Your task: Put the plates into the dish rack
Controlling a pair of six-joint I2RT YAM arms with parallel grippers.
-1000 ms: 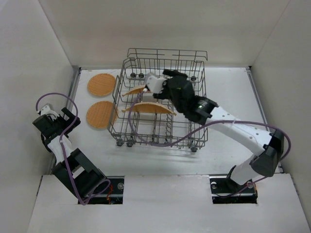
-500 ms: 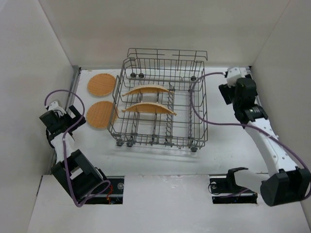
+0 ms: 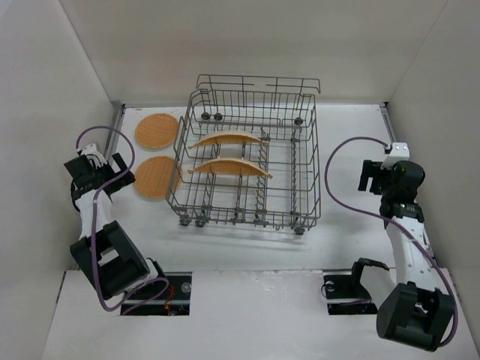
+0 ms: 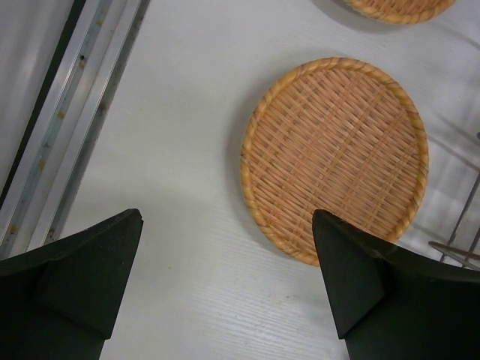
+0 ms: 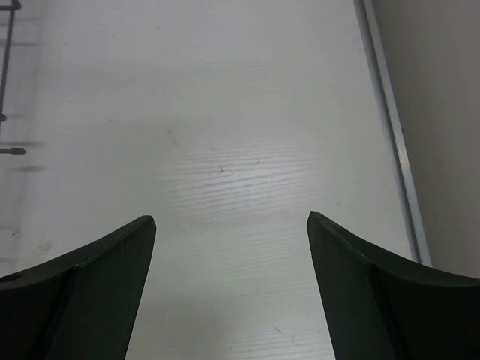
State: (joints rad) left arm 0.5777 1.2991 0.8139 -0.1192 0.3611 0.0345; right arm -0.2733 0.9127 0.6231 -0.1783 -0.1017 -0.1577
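Note:
The grey wire dish rack (image 3: 247,211) stands mid-table. Two orange-tan plates stand on edge inside it, one behind (image 3: 229,138) the other (image 3: 229,166). Two more plates lie flat on the table left of the rack, a far one (image 3: 157,130) and a near one (image 3: 155,177). My left gripper (image 3: 118,171) is open and empty just left of the near plate. In the left wrist view (image 4: 226,217) that plate (image 4: 335,157) lies ahead, beside the right finger. My right gripper (image 3: 367,176) is open and empty over bare table right of the rack, as the right wrist view (image 5: 230,217) shows.
White walls close in the table on the left, back and right. A metal rail runs along the left edge (image 4: 67,150) and the right edge (image 5: 390,127). Purple cables loop off both arms. Rack wires (image 5: 7,75) show at the left of the right wrist view.
My right arm has left the second plate standing in the rack, pulled out, and swung to the table's right side. My left gripper has moved closer to the near flat plate.

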